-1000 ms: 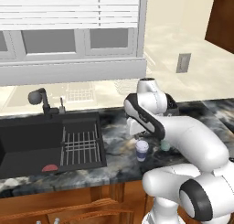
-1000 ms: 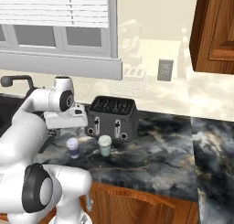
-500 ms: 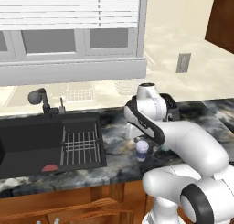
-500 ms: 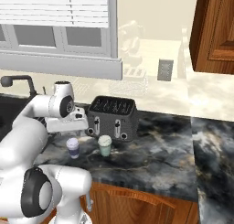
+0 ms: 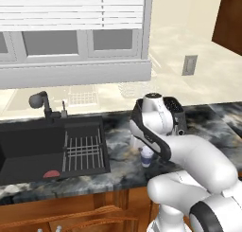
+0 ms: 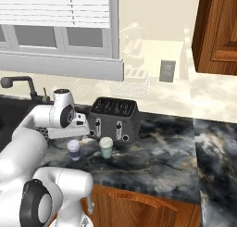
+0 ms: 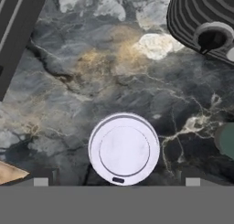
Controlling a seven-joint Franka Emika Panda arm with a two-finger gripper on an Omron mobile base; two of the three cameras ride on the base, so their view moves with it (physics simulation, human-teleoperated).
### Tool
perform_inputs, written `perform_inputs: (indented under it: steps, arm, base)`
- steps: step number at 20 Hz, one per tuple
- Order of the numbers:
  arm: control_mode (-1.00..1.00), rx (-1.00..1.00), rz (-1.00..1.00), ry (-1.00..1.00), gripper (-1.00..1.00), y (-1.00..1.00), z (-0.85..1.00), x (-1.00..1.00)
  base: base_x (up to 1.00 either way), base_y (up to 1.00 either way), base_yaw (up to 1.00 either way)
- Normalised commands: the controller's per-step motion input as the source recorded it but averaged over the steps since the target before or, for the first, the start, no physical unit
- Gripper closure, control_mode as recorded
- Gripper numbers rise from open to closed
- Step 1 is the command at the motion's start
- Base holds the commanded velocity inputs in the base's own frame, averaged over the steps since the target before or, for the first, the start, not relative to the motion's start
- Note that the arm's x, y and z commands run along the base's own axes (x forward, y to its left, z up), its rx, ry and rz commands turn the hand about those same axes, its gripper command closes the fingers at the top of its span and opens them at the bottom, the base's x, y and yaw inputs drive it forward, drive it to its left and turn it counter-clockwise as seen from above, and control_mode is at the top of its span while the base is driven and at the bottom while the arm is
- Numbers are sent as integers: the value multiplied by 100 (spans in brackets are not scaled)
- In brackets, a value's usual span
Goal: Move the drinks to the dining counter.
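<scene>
marble counter [image 6: 152, 152] — lidded purple cup [image 6: 73, 149] beside pale green cup [image 6: 106, 147]; gripper [image 6: 85, 129] above, jaws apart, empty.

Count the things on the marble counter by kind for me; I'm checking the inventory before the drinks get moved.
Paper cups: 2 (purple-blue cup, pale green cup)
Toasters: 1 (toaster)
Total: 3

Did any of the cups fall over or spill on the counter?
No, nothing stands out. The purple-blue cup and the pale green cup both stand upright with their white lids on, in front of the toaster. The marble counter around them looks dry, with no puddle.
</scene>
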Motion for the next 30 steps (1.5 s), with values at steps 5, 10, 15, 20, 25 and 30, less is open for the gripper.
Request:
perform_inputs:
  steps: [5, 10, 15, 20, 25, 30]
  arm:
    - [-100, 0, 0, -5, -100, 0, -16, 1]
    - [-100, 0, 0, -5, -100, 0, -17, 0]
    - [-100, 0, 0, -5, -100, 0, -18, 13]
    - [-100, 0, 0, 0, -100, -2, -19, 16]
    - [-100, 0, 0, 0, -100, -4, -18, 3]
    - [-100, 0, 0, 0, 100, -1, -20, 0]
  base:
    - [0, 0, 0]
    - [0, 0, 0]
    - [0, 0, 0]
    - [0, 0, 0]
    - [0, 0, 0]
    - [0, 0, 0]
